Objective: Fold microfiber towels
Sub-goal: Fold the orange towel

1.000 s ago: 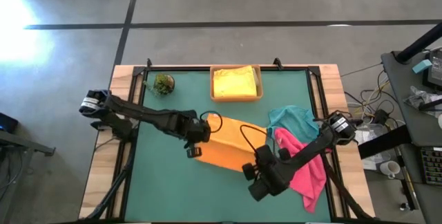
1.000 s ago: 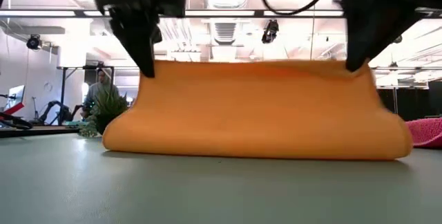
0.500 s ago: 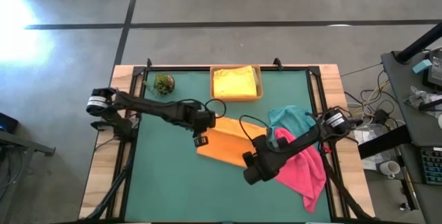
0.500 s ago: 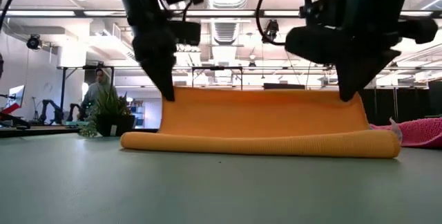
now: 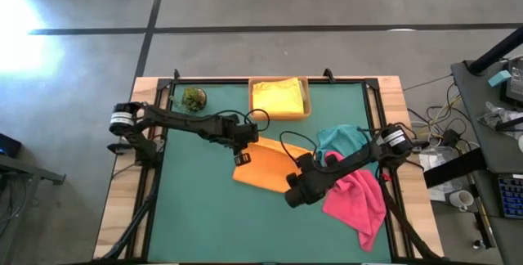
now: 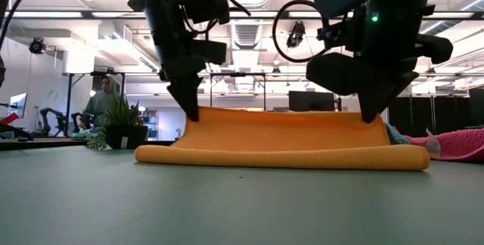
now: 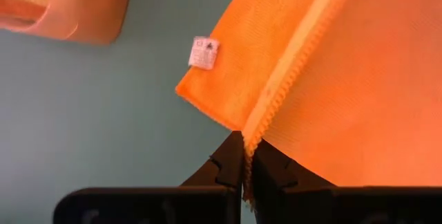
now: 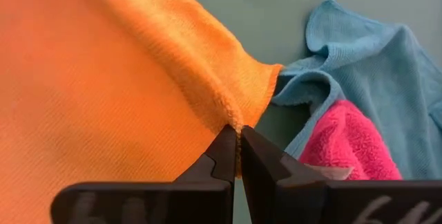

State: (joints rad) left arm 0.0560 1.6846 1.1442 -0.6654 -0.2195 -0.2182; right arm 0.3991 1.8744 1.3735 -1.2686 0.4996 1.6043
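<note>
While the orange towel (image 5: 265,169) lies mid-tabletop, doubled over on itself with a rounded fold along its near edge in the low view, both pincers grip its upper layer. Left pincer (image 5: 242,157) is clenched on the towel's left corner; the wrist view shows the serrated hem pinched between the fingers (image 7: 228,169), a small white tag (image 7: 203,52) on the layer beneath. Right pincer (image 5: 296,185) is clenched on the right corner, fingers (image 8: 222,156) closed over the hem.

Just right of the orange towel: teal towel (image 5: 347,141), crumpled, with the pink towel (image 5: 357,203) partly over it and spread toward the tabletop's near right.

Tray (image 5: 252,111) at the far edge holds a folded yellow towel (image 5: 278,98). Plant ball (image 5: 194,99) stands left of the tray, on the green tabletop (image 5: 196,216).
</note>
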